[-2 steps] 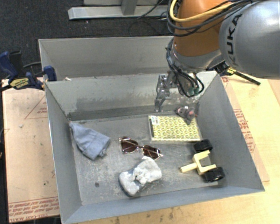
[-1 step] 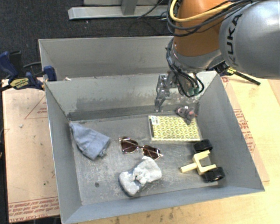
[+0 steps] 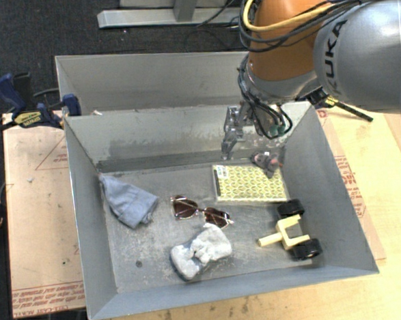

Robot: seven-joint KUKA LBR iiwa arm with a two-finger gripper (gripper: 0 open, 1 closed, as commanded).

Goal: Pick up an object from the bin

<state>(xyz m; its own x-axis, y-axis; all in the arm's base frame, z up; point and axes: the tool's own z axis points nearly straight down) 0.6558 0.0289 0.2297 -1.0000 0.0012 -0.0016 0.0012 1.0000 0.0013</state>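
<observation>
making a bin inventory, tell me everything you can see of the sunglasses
The sunglasses have two brown tinted lenses in a thin, metal-looking frame with a slim bridge. They lie flat and slanted near the middle of the bin floor. The lens nearer the crumpled white cloth seems to touch it. Whether the arms are folded cannot be told.

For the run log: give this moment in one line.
jaws: open, empty | position: over back edge of yellow patterned pack, right of centre | lifted: nothing

The arm [image 3: 360, 49] runs off the right edge; its gripper [image 3: 249, 154] covers one far corner of the patterned card [image 3: 250, 184].
</observation>
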